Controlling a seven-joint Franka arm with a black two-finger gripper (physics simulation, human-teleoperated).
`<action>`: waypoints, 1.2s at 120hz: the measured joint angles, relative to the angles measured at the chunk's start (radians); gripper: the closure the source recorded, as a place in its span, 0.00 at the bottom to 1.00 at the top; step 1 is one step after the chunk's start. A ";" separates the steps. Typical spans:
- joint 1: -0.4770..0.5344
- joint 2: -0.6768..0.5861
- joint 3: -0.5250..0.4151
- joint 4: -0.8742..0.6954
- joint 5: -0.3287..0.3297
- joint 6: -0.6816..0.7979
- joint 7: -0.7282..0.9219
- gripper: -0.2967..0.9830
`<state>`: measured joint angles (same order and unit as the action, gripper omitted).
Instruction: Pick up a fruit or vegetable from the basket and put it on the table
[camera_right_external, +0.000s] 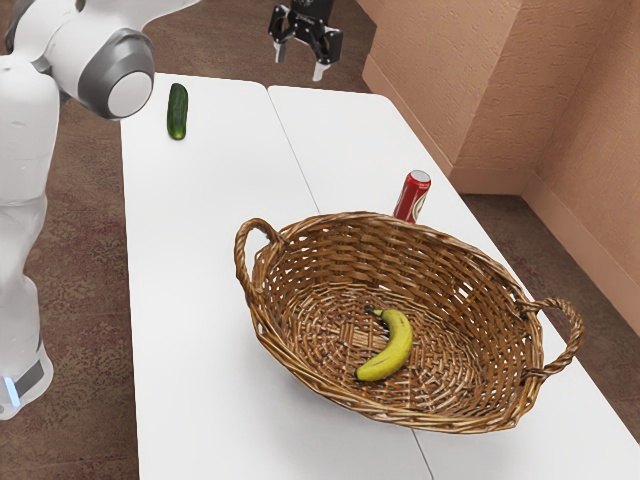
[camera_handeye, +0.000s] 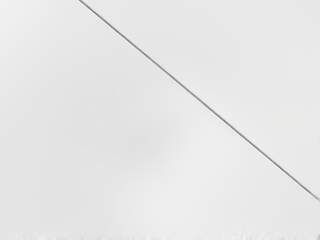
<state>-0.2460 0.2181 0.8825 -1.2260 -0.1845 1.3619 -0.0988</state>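
Holding gripper fingers apart at exterior view's twelve o'clock; possibly finishing, with cucumber on table, banana in basket.

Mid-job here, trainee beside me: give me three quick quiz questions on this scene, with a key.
1. True or false: the cucumber lies on the table, outside the basket.
2. Fill in: the one fruit in the basket is a ____.
3. Multiple choice: how does the gripper stand?
A) shut on the can
B) open, with nothing between its fingers
C) shut on the basket's handle

Key: 1 true; 2 banana; 3 B.
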 joint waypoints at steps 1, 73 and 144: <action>0.000 0.000 0.000 0.000 -0.001 -0.002 -0.002 0.23; -0.157 0.003 -0.203 0.198 0.041 -0.038 -0.176 0.23; -0.469 0.053 -0.400 0.090 0.048 -0.013 -0.964 0.23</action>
<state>-0.7155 0.2711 0.4828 -1.1356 -0.1361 1.3490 -1.0630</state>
